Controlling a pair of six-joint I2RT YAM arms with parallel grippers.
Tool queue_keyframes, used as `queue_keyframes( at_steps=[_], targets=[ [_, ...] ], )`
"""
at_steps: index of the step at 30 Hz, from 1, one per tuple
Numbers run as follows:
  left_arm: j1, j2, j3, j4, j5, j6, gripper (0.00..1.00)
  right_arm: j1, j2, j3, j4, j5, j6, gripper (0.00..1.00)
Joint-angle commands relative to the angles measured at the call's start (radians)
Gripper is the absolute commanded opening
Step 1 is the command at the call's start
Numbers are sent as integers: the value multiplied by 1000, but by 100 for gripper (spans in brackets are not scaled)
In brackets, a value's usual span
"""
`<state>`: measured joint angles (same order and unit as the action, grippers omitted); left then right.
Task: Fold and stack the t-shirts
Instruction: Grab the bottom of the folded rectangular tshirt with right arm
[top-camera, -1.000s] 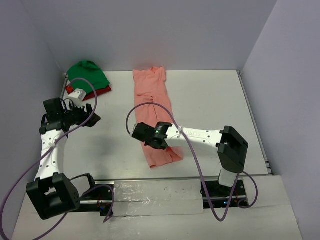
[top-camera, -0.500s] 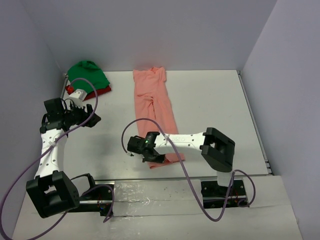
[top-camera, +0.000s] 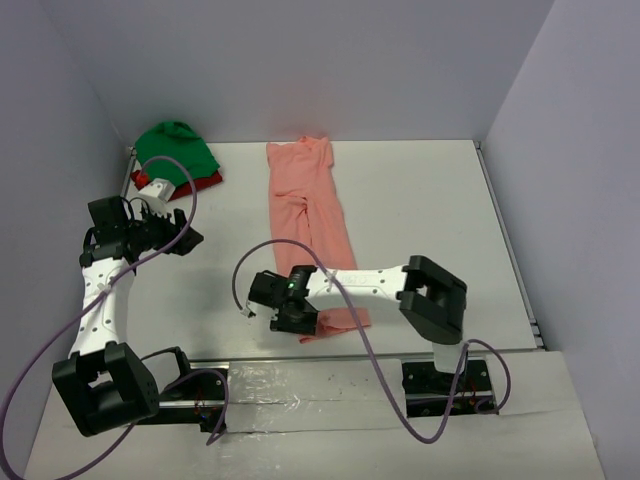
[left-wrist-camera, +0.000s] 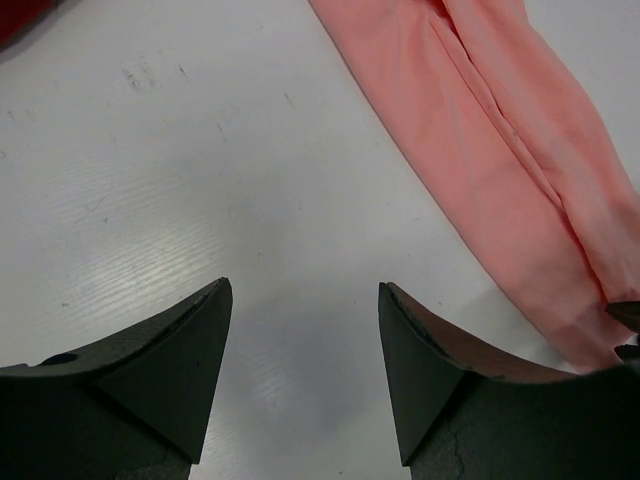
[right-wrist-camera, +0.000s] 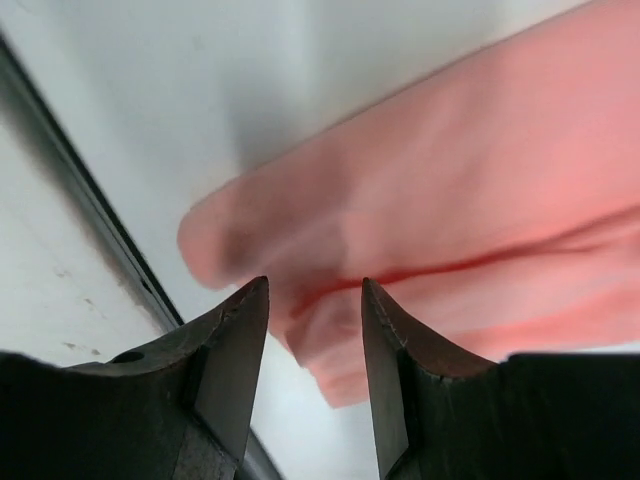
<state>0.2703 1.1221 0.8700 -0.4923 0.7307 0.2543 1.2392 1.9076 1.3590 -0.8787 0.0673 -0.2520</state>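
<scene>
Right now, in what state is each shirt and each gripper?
pink shirt: folded lengthwise into a long strip, lying flat on the table.
green shirt: loosely folded, resting on the red shirt.
red shirt: mostly covered by the green one; its fold cannot be told.
left gripper: open, empty, above bare table.
right gripper: open, over the pink shirt's near end.

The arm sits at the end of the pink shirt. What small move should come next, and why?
Probably close the right gripper on the near end of the pink shirt. Its jaws stand apart right at that end, holding nothing, and the shirt lies as a long narrow strip, not yet folded across.
</scene>
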Motion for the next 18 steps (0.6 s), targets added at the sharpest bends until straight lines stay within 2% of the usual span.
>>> queue_keyframes(
  at_steps=[1,6,8,10,13,18],
  targets=[
    [7,-31,6,-5,59,33,69,6,-258,-23,191,54,-10,50],
    [6,-47,4,-8,65,37,70,-1,-475,-98,398,110,-27,51],
    [7,-54,3,-9,61,37,69,-12,-560,-144,447,126,-47,60],
    [9,-64,-3,4,36,25,69,-29,-616,-176,452,153,-73,66],
    [23,-81,-12,18,21,23,70,-29,-659,-277,438,236,-115,66],
    [46,-93,-11,24,16,13,70,-29,-723,-438,429,273,-130,67]
  ],
)
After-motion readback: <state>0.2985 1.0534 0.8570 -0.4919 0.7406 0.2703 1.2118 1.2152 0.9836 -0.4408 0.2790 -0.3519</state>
